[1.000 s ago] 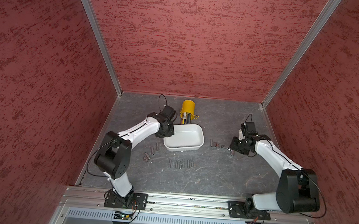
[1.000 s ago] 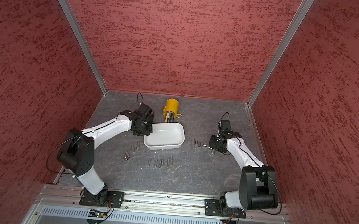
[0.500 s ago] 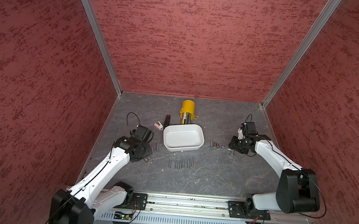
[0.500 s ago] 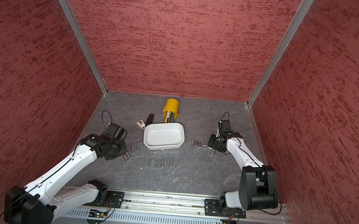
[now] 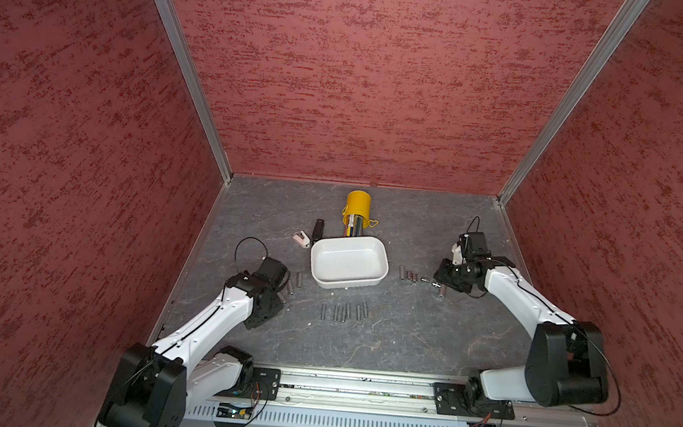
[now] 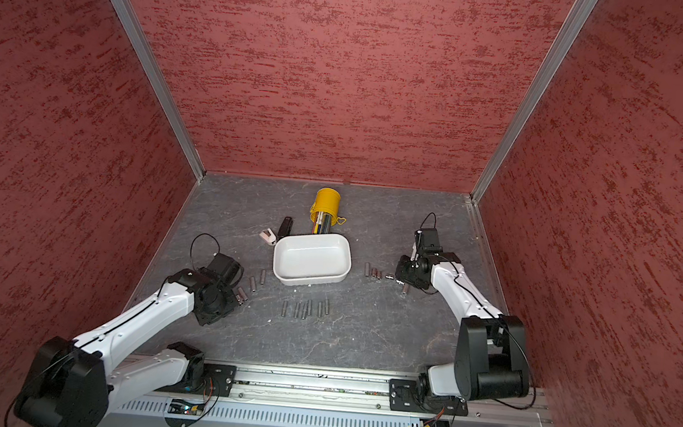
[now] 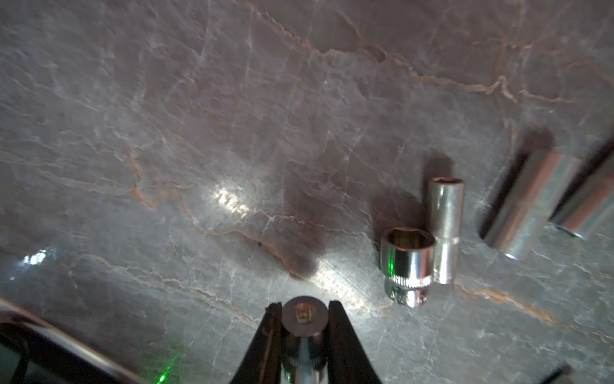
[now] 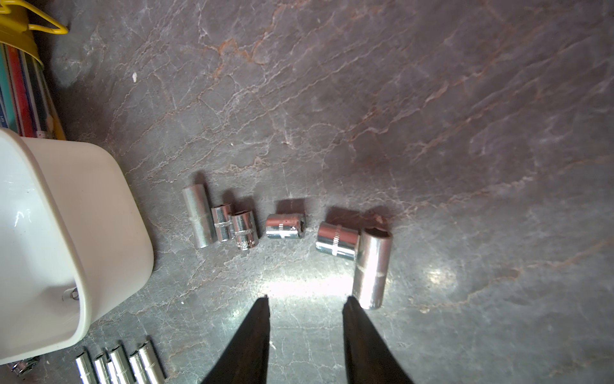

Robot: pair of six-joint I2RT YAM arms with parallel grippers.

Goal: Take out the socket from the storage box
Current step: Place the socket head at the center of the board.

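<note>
The white storage box (image 5: 346, 284) (image 6: 310, 278) sits mid-table, and its inside looks bare in both top views. Left of the box, my left gripper (image 7: 304, 311) (image 5: 280, 297) is low over the table. It is shut on a small chrome socket (image 7: 303, 315), held end-on between the jaws. A short socket (image 7: 407, 266) and a long one (image 7: 445, 229) lie just beside it. My right gripper (image 8: 305, 299) (image 5: 439, 280) stands open over bare table, right of the box. Its one fingertip is close to a long socket (image 8: 373, 266).
Loose sockets lie in a row in front of the box (image 5: 344, 311), to its right (image 5: 410, 276) and to its left (image 5: 295, 282). Behind the box lie a tipped yellow pen cup (image 5: 357, 211), a black object (image 5: 318, 229) and a small pink-white one (image 5: 301, 239). Red walls enclose three sides.
My left arm has swung from the box's back-left corner down to the left front of the table, near the sockets lying there. The right arm has barely moved.
</note>
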